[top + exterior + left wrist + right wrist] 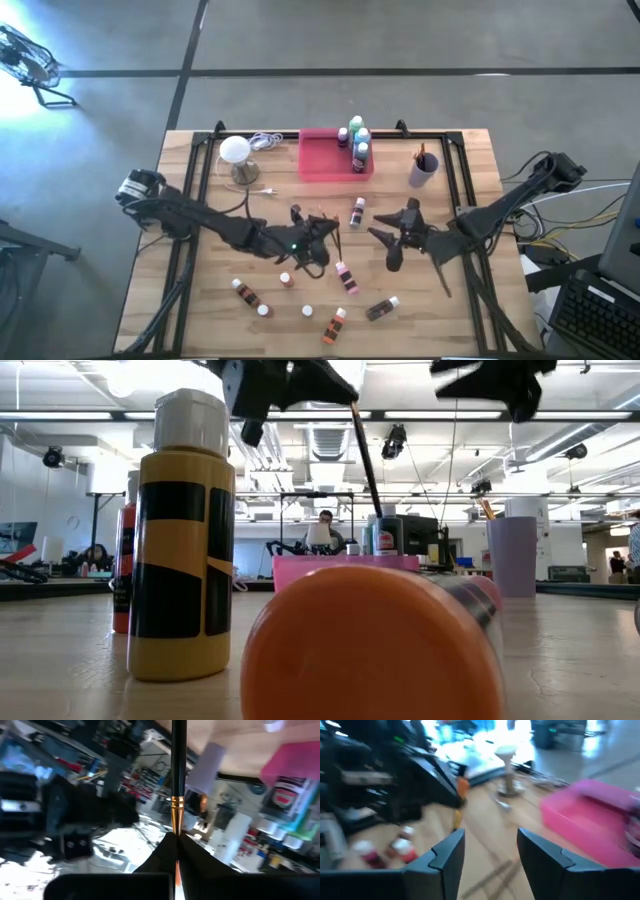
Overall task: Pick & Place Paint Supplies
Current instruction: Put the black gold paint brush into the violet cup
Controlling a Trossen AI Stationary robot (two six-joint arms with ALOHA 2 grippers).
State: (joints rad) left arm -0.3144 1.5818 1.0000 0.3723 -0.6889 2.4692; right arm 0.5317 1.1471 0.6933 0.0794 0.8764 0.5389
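Left hand (176, 851) clamped on paintbrush (178, 780), right hand (490, 855) parted, apparently empty, above table (460, 320)

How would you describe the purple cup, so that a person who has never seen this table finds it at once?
Start at the pink tray on the far edge of the wooden table. On the right arm's side of it, past the bottles standing in the tray's end, stands a pale purple cup. It is the only cup there, upright, with thin sticks rising from its mouth.
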